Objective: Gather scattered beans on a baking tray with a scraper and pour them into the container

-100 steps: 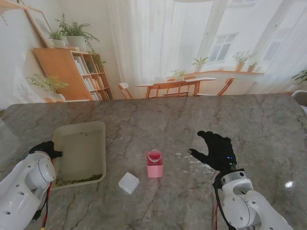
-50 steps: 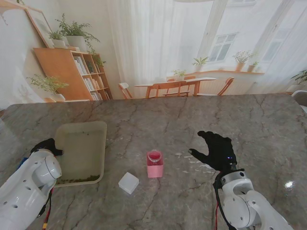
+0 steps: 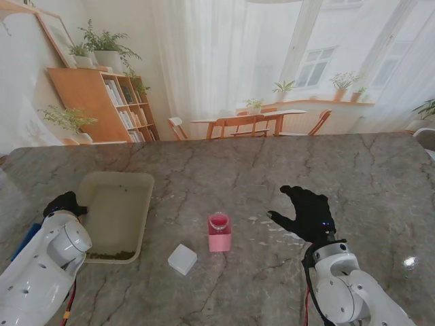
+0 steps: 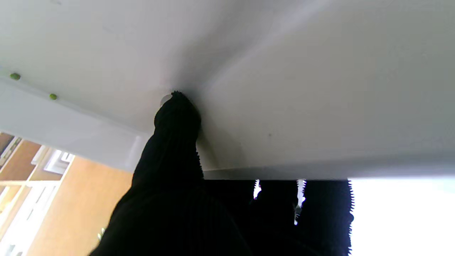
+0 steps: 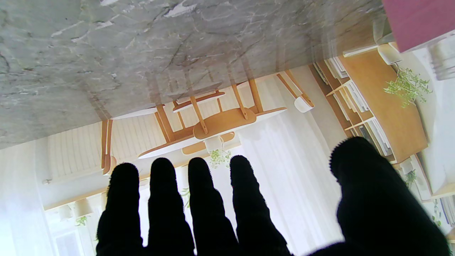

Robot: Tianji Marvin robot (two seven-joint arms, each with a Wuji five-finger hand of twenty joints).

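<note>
The cream baking tray (image 3: 119, 210) lies at the left of the table, tipped, with its left side raised. A band of green beans (image 3: 112, 255) sits against its near wall. My left hand (image 3: 63, 203) is half closed on the tray's left rim. In the left wrist view the thumb (image 4: 176, 117) presses on the tray (image 4: 302, 89) and two beans (image 4: 15, 76) cling to it. The pink container (image 3: 219, 233) stands at the table's middle, and the white scraper (image 3: 182, 259) lies nearer to me. My right hand (image 3: 306, 212) rests open at the right, holding nothing.
A blue object (image 3: 26, 239) shows beside my left forearm. The pink container's corner (image 5: 416, 21) appears in the right wrist view, beyond the spread fingers (image 5: 199, 199). Marble table top runs all round.
My left arm has moved and lifted the tray's left side, so the tray looks narrower and sits slightly further left. The right hand has not moved.
</note>
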